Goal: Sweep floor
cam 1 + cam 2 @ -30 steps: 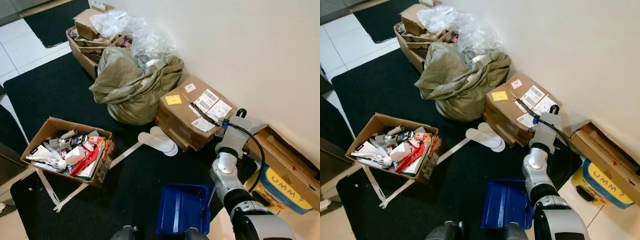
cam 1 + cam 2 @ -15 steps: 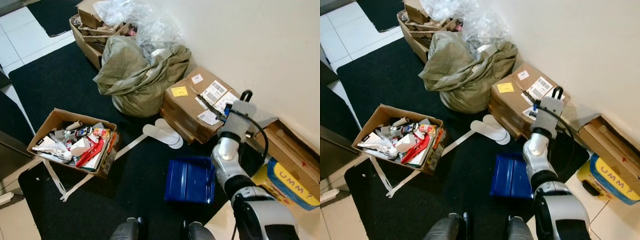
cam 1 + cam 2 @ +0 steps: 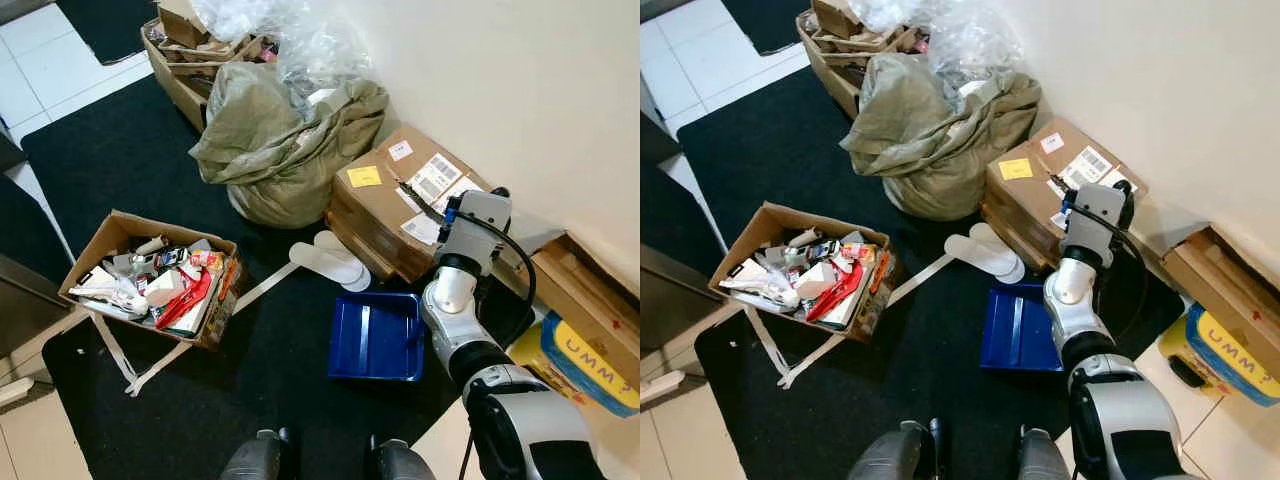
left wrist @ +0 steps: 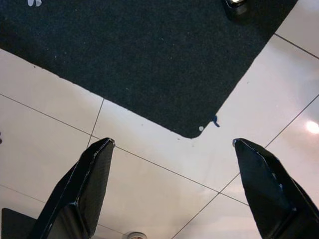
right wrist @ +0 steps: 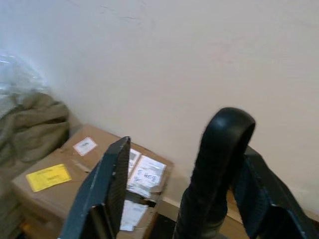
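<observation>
A black floor mat (image 3: 150, 170) covers white floor tiles (image 4: 149, 189). The blue dustpan (image 3: 375, 336) lies flat on it; white slippers (image 3: 328, 262) sit just beyond its far edge, an open cardboard box of rubbish (image 3: 150, 285) well to its left

Your robot's right arm (image 3: 470, 345) is a chain of rounded silver segments with dark joint bands, and a black cable (image 3: 512, 262) loops from the boxy grey wrist block. Each claw has two long, glossy black, flat tapered fingers (image 4: 87, 186). Two dark grey feet (image 3: 262, 458) show below.
</observation>
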Available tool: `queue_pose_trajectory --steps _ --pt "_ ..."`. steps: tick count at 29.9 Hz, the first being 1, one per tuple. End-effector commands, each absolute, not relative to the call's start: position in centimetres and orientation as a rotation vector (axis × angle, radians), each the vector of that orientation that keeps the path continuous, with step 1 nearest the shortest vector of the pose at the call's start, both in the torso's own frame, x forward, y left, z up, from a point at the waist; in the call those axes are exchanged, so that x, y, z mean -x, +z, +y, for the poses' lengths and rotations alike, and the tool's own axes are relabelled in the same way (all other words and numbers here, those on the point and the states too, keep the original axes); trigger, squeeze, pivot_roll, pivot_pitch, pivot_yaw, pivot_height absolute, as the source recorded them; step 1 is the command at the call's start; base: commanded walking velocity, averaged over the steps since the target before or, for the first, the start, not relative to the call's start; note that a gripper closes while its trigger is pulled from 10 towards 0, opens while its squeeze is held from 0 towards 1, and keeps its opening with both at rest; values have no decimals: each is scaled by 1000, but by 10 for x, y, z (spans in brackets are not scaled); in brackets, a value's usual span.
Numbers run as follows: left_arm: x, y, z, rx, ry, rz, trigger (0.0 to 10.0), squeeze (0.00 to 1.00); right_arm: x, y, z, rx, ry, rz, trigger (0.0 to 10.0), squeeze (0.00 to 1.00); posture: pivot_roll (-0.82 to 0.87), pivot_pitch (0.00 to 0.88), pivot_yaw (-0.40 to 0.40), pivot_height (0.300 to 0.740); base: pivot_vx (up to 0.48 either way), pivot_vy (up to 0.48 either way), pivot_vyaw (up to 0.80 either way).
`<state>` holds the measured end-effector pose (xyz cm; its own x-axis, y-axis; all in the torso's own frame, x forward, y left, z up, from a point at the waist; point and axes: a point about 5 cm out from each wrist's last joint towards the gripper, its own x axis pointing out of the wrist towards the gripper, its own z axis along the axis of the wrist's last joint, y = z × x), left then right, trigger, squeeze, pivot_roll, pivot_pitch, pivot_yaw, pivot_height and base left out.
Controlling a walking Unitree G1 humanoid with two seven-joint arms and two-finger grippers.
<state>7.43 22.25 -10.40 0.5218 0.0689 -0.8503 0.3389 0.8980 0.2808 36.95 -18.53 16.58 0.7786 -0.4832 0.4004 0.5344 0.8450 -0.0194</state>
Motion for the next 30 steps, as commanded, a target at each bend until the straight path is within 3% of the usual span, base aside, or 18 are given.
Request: queue_pose_trajectory --steps 1,7,12,14,15,17,23,30 --pt "-55 -106 231 -467 -181 1082 10000 0 -365 152 -186 169 -552 -353 10000 1000 202 369 85 740 0 0 0" --pt "-60 -106 230 -471 -180 1080 10000 0 -360 149 -202 196 -615 -353 10000 980 184 345 76 740 0 0 0" --pt "-73 -105 233 -484 -159 1078 10000 0 -356 145 -217 167 -655 -332 10000 894 152 306 65 740 0 0 0" --pt "-77 -104 236 -504 -157 1088 10000 0 -355 146 -222 170 -648 -339 10000 667 138 289 59 740 0 0 0" --pt "-79 -104 238 -520 -161 1100 10000 0 -355 150 -225 163 -649 -353 10000 55 122 270 54 740 0 0 0" --pt "-81 -104 240 -550 -174 1123 10000 0 -356 156 -231 138 -655 -377 10000 0 103 248 50 740 0 0 0" --pt "-81 -105 243 -590 -196 1155 10000 0 -358 167 -235 104 -656 -417 10000 0 86 224 46 740 0 0 0" --pt "-72 -107 249 -682 -252 1274 10000 0 -363 207 -238 33 -644 -593 10000 0 43 140 35 740 0 0 0"
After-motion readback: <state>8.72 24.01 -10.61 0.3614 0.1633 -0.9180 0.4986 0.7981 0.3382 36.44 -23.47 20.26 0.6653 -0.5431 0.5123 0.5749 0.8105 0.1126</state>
